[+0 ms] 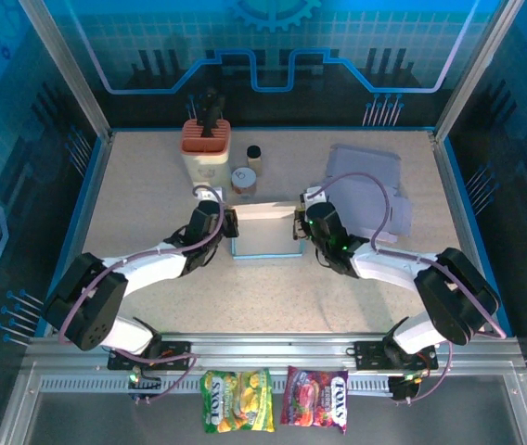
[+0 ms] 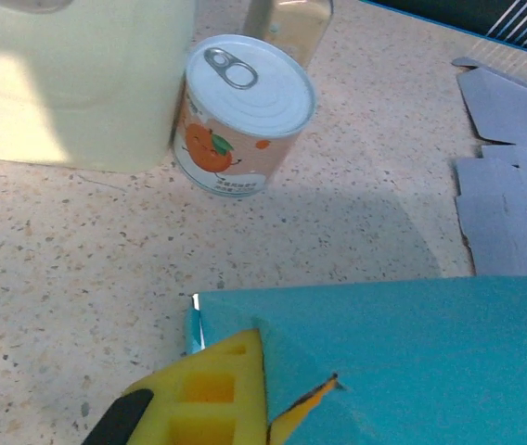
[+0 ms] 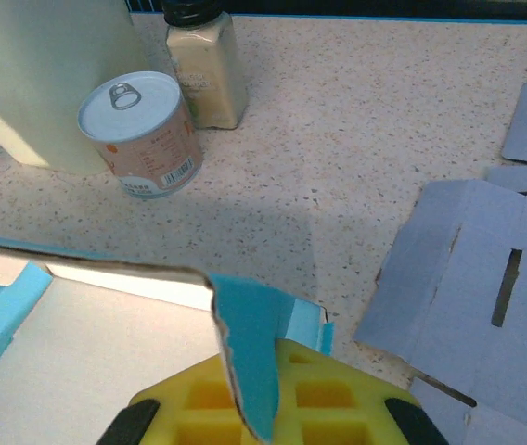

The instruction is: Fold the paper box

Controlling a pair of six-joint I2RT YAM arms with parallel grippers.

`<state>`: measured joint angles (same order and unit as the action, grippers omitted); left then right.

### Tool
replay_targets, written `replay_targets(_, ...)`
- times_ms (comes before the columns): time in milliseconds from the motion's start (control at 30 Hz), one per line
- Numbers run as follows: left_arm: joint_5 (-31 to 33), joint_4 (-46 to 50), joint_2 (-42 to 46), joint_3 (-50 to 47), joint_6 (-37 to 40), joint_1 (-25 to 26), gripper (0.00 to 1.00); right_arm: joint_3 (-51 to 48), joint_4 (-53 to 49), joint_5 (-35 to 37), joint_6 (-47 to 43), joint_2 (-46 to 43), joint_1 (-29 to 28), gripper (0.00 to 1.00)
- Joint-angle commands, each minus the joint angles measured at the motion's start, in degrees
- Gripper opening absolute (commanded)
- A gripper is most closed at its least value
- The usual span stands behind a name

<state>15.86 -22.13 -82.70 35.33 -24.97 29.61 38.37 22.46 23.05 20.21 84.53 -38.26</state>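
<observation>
From above, the paper box (image 1: 266,232) stands at table centre, between the left gripper (image 1: 230,223) at 9 o'clock and the right gripper (image 1: 302,225) at 3 o'clock. The right wrist view alone shows its white inside and torn blue flap, with yellow fingers (image 3: 319,394) clamping it. The left gripper pinches the blue wall; a can (image 2: 243,115) sits at 11 o'clock

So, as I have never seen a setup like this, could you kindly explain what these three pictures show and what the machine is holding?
These are two robot arms bolted at the near edge of a table. The overhead picture looks down from above and behind them. The other two come from cameras on each wrist, so the yellow shapes at the bottom are each gripper's own fingers. Between the arms sits a half-folded blue paper box. The left gripper is at its left side and the right gripper pinches a flap on its right. Behind it stand an orange-label tin can, a spice jar and a cream container. Flat grey cardboard sheets lie to the right.
</observation>
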Motion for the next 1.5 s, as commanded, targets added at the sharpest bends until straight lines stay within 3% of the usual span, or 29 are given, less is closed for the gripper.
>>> replay_targets(0,-6.1,-11.5,0.1,-2.3,0.3,3.2,0.0,-3.0,10.0,-2.4,-2.7,0.5,-2.4,0.0)
replay_targets(367,-1.9,-8.3,-1.9,-2.6,0.7,7.3,0.0,-4.1,3.4,3.7,-0.3,-0.5,-4.7,0.0)
replay_targets(600,3.4,-3.7,-2.2,-2.5,1.1,9.5,0.0,-3.8,-3.4,2.6,2.9,-5.2,-4.7,0.0)
replay_targets(667,4.8,-2.3,-2.2,-1.9,1.5,9.9,0.0,-2.8,-6.6,1.5,4.2,-6.7,-4.4,0.07)
replay_targets(800,6.2,-1.4,-2.4,-1.3,2.2,10.1,0.0,-1.0,-15.2,-4.8,8.1,-10.5,-2.3,0.35)
replay_targets(1067,7.1,0.2,-2.7,1.1,4.4,10.2,0.0,8.6,-35.8,-14.7,14.2,-17.4,-0.8,0.78)
replay_targets(1333,8.4,1.4,-2.5,2.6,5.8,10.2,0.0,17.0,-53.7,-22.7,21.3,-20.7,0.4,0.91)
replay_targets(1467,9.4,2.4,-1.0,3.2,7.6,10.2,0.0,19.8,-60.7,-23.1,24.7,-21.7,1.0,0.92)
